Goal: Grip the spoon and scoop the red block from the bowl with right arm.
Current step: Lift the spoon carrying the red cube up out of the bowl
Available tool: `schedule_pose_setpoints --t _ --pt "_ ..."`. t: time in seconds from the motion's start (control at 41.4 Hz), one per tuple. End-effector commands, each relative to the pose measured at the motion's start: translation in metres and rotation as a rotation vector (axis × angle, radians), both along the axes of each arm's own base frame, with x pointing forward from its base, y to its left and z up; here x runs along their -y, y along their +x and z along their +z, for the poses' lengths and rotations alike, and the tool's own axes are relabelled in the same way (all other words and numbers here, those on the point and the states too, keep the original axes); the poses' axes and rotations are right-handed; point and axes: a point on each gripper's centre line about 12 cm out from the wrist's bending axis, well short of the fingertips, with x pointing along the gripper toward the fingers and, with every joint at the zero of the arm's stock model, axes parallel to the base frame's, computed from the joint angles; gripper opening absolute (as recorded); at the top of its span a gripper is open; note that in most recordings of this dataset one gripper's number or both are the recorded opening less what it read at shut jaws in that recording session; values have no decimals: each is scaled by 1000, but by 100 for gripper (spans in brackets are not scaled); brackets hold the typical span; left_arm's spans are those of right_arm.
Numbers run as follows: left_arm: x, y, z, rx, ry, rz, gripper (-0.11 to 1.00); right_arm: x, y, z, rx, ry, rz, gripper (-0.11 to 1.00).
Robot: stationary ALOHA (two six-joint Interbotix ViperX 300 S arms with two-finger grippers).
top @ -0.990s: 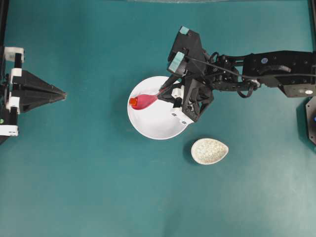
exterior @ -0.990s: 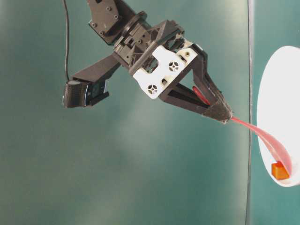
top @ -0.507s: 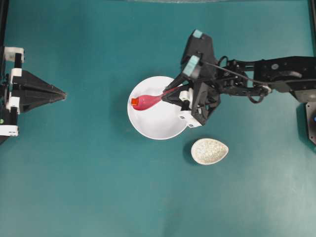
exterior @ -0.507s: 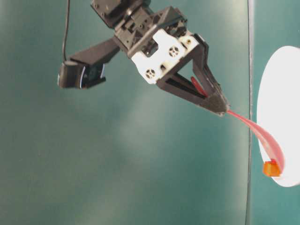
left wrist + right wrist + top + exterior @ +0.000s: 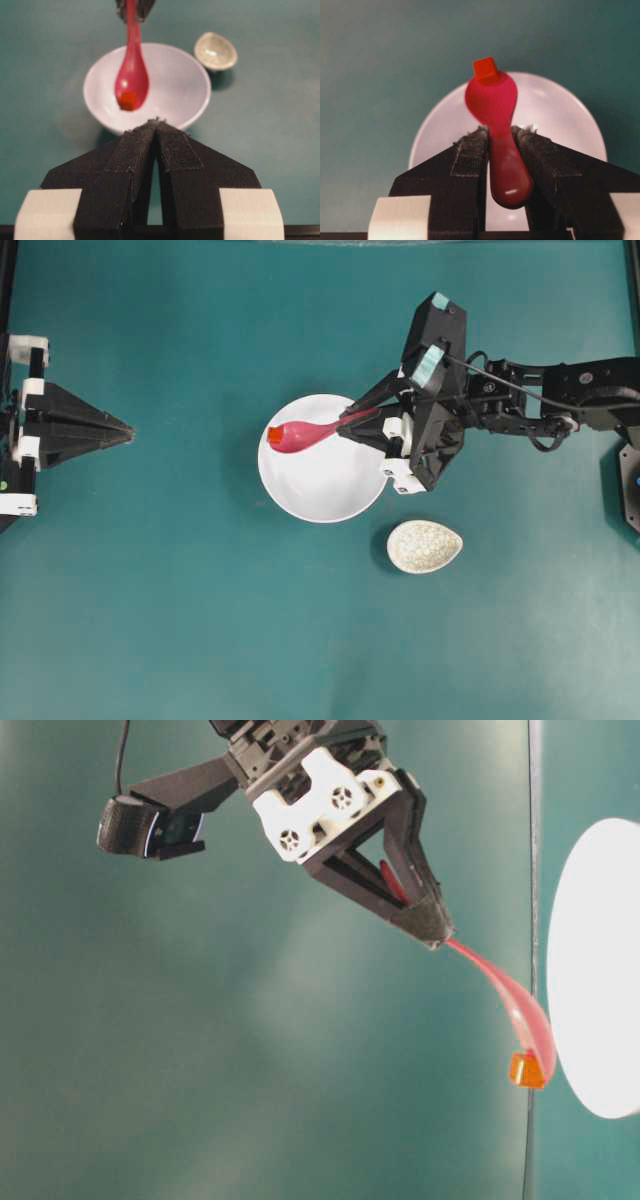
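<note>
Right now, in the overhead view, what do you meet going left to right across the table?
Idle left tool → red block at the spoon's tip → pink-red spoon → right tool gripping the spoon's handle, its arm running off to the right.

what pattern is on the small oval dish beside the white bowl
Grey-white speckles on the small oval dish, clearest overhead.

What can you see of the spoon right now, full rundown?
The spoon is glossy pink-red, plastic-looking, with an oval scoop and straight handle. The right claw is shut on its handle; the handle end pokes back between the fingers. It is lifted clear of the white bowl, above the bowl's left part. The red block sits at the scoop's far tip.
</note>
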Motion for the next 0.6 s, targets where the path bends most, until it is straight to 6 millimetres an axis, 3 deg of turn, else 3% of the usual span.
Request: schedule_pose_setpoints --t 0.0,0.58 --pt "0 3 5 15 3 1 0 -2 2 18 77 -9 -2 24" --pt "0 3 5 14 -1 2 0 -3 -5 49 353 -51 -43 24"
